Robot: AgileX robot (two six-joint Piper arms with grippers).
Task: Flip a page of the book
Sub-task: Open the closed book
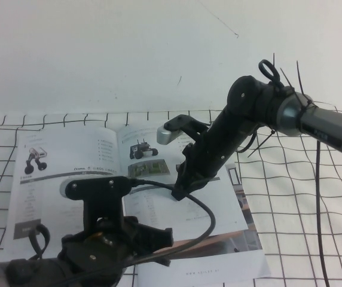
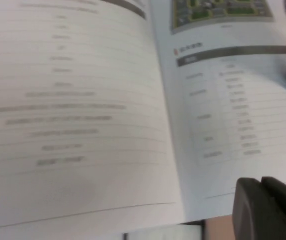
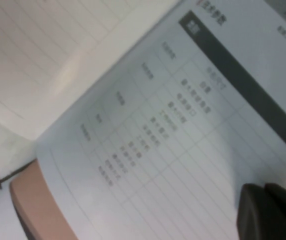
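The right tool (image 1: 180,192), shut, is pressed onto the book's (image 1: 69,179) right page (image 1: 159,206); lifting is needed next. The left tool (image 1: 96,191), state unclear, is poised above the spine.

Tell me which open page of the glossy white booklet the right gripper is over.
The right-hand page, with the wheeled-robot photo at its top. The right gripper, shut, sits on it mid-page; the left gripper hovers near the booklet's front edge.
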